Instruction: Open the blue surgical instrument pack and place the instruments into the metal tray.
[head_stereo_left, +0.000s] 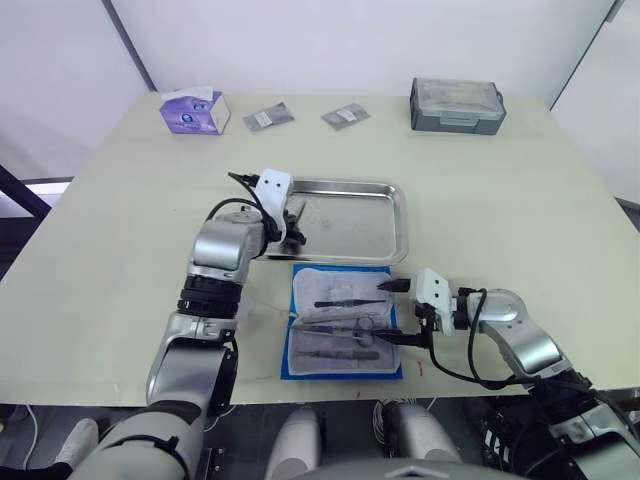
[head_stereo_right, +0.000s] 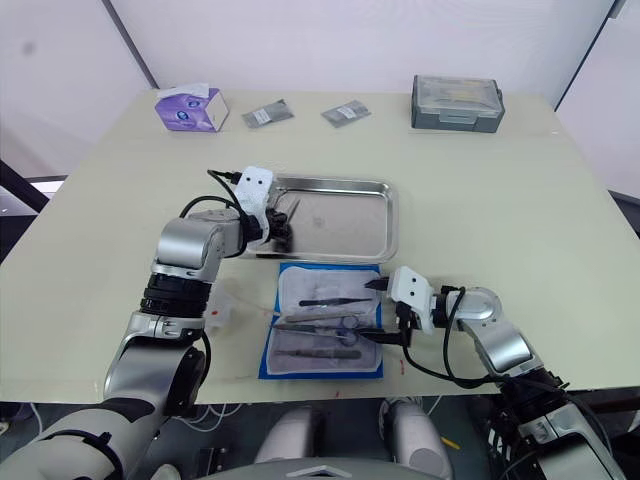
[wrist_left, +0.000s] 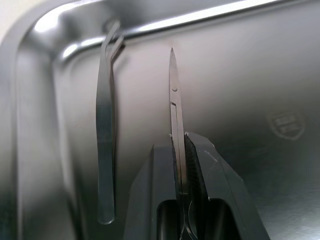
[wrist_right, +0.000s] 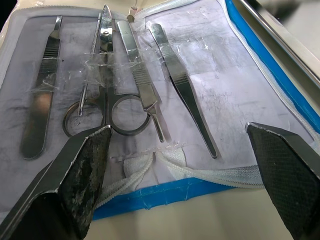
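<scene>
The blue surgical instrument pack (head_stereo_left: 340, 372) lies open at the table's near edge, pale lining up. Several silver instruments (wrist_right: 135, 70) rest on it: tweezers, ring-handled scissors (head_stereo_left: 345, 325) and flat tools. Just behind it sits the metal tray (head_stereo_left: 398, 215). My left gripper (head_stereo_left: 293, 225) hangs over the tray's left end, shut on thin pointed scissors (wrist_left: 173, 95) held just above the tray floor. One pair of tweezers (wrist_left: 105, 150) lies in the tray beside them. My right gripper (head_stereo_left: 392, 313) stands open at the pack's right edge, its fingers (wrist_right: 75, 175) spread wide over the instruments' near ends.
A purple tissue box (head_stereo_left: 195, 110), two grey foil packets (head_stereo_left: 268, 117) and a grey lidded box (head_stereo_left: 457, 105) line the table's far side. The pack's near end lies close to the table's front edge.
</scene>
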